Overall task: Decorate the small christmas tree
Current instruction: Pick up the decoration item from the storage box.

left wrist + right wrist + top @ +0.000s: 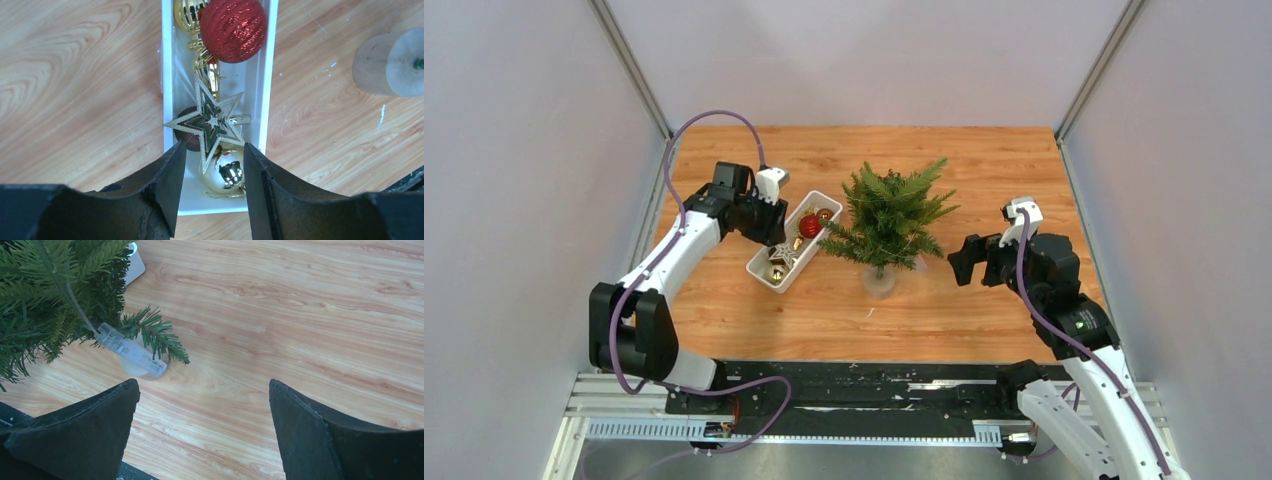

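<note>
Just below the released left tool (212, 150), a tray (268, 75) holds star (210, 125) and red ball (232, 27); right tool (202, 385) released.

We logged a light wood-grain counter (984, 170). A white tray (268, 75) lay left of centre. The small christmas tree (892, 215) stood mid-counter, its clear round base (880, 282) near the tray but apart.

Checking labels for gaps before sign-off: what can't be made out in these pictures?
Left wrist: the brown ball is mostly hidden under the gold star.
Left wrist: the white tray is cut off at the top edge.
Right wrist: the small christmas tree runs off the top and left edges.
Top external: ornaments too small to count.
</note>
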`<state>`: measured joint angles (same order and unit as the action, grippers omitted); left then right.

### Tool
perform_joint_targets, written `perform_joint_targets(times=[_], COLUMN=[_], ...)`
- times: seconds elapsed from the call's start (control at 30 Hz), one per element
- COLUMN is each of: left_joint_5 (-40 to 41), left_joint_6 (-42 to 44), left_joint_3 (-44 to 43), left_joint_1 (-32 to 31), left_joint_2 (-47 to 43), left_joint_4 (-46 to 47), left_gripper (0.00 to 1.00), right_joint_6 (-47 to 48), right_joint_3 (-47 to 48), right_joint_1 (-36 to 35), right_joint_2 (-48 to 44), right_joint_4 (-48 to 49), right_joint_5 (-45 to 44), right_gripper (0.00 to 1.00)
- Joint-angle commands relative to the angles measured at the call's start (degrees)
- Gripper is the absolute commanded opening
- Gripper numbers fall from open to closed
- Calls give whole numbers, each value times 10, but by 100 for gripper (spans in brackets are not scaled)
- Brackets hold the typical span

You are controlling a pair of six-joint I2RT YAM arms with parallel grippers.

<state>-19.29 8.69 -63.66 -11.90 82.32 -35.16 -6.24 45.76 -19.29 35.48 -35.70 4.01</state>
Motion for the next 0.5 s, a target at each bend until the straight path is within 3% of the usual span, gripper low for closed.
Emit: perform_joint_targets(times=[0.0, 0.47], left_joint_5=[10, 34], left_joint_6=[-54, -43], left_joint_3=[16, 48], left_joint_1=[2, 8], left_joint_2=[5, 32], left_joint_4=[39, 51], left_gripper=[53, 49], right_joint_6=[7, 7], right_joint_3=[-4, -7], right_joint_1=[4, 3], right_joint_2=[-10, -13], right_joint_4=[27, 30], right_joint_5=[0, 2], right_gripper=[100, 100])
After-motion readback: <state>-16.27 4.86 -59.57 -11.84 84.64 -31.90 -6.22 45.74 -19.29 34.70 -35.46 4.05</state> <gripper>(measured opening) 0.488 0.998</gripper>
